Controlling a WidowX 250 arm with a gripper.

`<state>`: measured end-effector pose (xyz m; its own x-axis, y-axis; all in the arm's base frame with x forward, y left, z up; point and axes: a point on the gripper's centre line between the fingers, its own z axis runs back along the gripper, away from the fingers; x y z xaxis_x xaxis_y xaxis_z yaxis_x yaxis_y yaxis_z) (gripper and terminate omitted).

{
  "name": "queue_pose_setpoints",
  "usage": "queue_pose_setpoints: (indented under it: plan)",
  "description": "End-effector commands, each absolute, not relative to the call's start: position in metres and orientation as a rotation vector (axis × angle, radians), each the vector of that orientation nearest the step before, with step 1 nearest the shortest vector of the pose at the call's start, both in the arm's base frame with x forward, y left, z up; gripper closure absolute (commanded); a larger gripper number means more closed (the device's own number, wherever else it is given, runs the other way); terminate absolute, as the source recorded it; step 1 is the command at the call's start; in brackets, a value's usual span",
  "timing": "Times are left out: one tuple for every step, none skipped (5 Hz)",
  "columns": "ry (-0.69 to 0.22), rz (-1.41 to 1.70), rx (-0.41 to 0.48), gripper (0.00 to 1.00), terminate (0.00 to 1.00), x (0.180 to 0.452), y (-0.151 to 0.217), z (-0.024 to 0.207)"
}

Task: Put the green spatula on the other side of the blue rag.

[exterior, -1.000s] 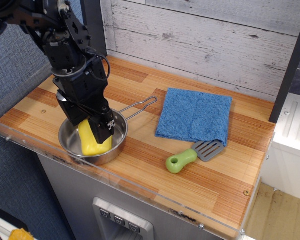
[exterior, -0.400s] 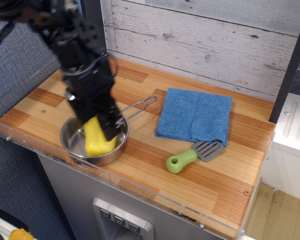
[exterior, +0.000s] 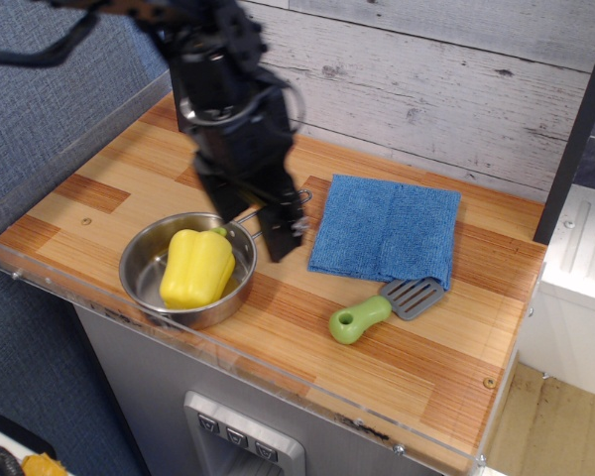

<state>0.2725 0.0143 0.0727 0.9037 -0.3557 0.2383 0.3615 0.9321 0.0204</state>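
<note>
The green spatula (exterior: 382,307) lies on the wooden counter in front of the blue rag (exterior: 387,227), its lime handle pointing front-left and its grey slotted blade touching the rag's front edge. The rag lies flat at the back right. My black gripper (exterior: 281,238) hangs in the air left of the rag and behind-left of the spatula, well apart from both. Its fingers point down and hold nothing; the gap between them is hard to read.
A steel pan (exterior: 139,268) with a yellow toy pepper (exterior: 195,268) in it sits at the front left, its wire handle running toward the gripper. A clear acrylic rim (exterior: 278,382) lines the counter's front edge. A plank wall stands behind.
The gripper has risen out of the pan and moved right and back toward the rag. The yellow pepper stays in the pan. The spatula and rag have not moved.
</note>
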Motion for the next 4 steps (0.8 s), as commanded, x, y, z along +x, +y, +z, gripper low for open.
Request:
queue_pose_setpoints:
  plan:
    - [-0.303, -0.58, -0.075, 0.0, 0.0, 0.296, -0.036, 0.069]
    - [-0.272, -0.676, -0.075, 0.0, 0.0, 0.296, -0.056, 0.045]
    - [-0.241, -0.711, -0.062, 0.0, 0.0, 0.296, -0.065, 0.023]
    - [-0.193, -0.716, -0.043, 0.0, 0.0, 0.296, -0.069, 0.006]
